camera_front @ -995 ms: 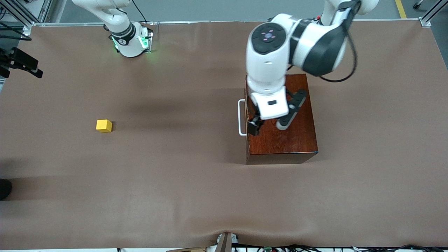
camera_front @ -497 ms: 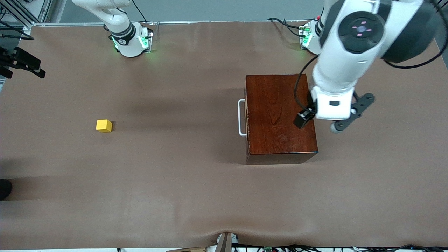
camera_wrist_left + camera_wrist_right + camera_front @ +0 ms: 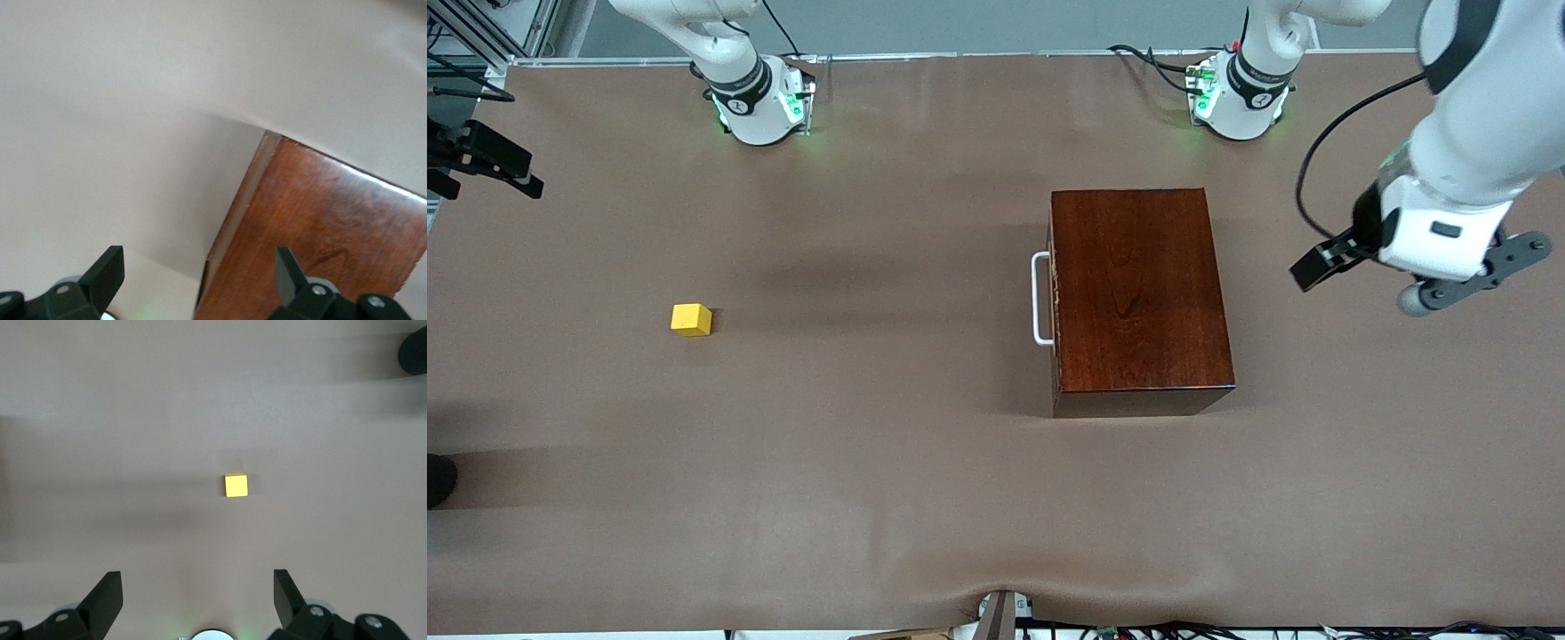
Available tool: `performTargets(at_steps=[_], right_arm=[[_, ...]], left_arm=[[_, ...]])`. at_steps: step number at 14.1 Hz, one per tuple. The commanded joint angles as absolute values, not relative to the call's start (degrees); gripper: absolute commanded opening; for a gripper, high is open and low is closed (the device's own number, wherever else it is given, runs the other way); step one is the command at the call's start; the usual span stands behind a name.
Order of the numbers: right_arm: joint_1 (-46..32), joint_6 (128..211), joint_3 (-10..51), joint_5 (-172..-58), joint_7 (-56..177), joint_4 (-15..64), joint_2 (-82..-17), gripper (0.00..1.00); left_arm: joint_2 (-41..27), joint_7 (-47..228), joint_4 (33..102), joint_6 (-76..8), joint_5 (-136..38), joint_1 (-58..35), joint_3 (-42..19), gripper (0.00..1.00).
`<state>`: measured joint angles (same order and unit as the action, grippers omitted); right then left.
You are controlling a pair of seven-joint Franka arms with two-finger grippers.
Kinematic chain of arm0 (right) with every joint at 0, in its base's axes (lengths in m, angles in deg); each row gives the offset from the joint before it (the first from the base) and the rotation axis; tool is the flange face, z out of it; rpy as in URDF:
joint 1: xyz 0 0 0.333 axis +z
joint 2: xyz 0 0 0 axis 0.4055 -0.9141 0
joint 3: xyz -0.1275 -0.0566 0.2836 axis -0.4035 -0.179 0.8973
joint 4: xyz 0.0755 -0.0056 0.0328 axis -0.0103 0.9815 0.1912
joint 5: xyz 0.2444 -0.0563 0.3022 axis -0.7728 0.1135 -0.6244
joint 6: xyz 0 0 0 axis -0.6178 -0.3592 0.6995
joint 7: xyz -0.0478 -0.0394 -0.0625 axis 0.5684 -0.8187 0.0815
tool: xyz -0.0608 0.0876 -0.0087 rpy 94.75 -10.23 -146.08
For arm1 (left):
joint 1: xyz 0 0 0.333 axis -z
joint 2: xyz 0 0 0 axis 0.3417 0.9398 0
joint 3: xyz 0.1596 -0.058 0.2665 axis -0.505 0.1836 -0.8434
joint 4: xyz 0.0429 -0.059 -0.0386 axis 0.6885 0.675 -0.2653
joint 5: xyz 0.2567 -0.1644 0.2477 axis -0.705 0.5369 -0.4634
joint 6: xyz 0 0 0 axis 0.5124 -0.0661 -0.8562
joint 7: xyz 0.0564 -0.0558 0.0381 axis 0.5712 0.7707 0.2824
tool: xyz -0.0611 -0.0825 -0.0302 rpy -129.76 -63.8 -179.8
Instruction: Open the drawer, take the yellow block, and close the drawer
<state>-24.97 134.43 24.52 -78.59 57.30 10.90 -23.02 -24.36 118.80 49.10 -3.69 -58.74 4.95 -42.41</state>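
Note:
The drawer is shut inside the dark reddish-brown wooden box (image 3: 1138,289), and its white bar handle (image 3: 1039,298) faces the right arm's end of the table. The box's top and one edge fill part of the left wrist view (image 3: 320,233). The yellow block (image 3: 691,319) sits alone on the brown table toward the right arm's end. My left gripper (image 3: 1325,267) hangs over bare table beside the box, at the left arm's end; it is open and empty (image 3: 199,273). My right gripper (image 3: 197,597) is open and empty high above the yellow block (image 3: 236,485); the front view shows it at its left edge.
The brown table cover (image 3: 871,444) has a ripple at its edge nearest the front camera. My black right gripper juts in at the right arm's end. A dark round thing (image 3: 438,480) lies at that same edge, also in the right wrist view (image 3: 413,350).
My left arm has swung from over the box's handle side, across the box top, out to the left arm's end of the table. The drawer, the block and the right arm have stayed put.

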Motion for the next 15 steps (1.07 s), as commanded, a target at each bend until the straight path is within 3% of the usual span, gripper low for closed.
performTargets(at_steps=[1,3,7,15], right_arm=[[-24.63,134.84,24.34,-78.87,57.63,12.07,-21.80,1.00],[-24.63,134.84,24.34,-78.87,57.63,12.07,-21.80,1.00],[-24.72,134.75,24.34,-78.87,57.63,12.07,-21.80,1.00],[-25.07,134.75,24.26,-78.96,57.63,12.07,-21.88,1.00]], left_arm=[[-28.37,114.16,54.02,-4.06,-58.42,3.49,-41.80,1.00],[-29.94,109.25,55.59,-3.97,-58.69,-0.88,-40.41,1.00],[-31.45,99.84,57.10,-4.15,-58.78,-17.22,-26.72,1.00],[-37.68,88.40,63.60,-5.29,-58.86,-22.61,-24.06,1.00]])
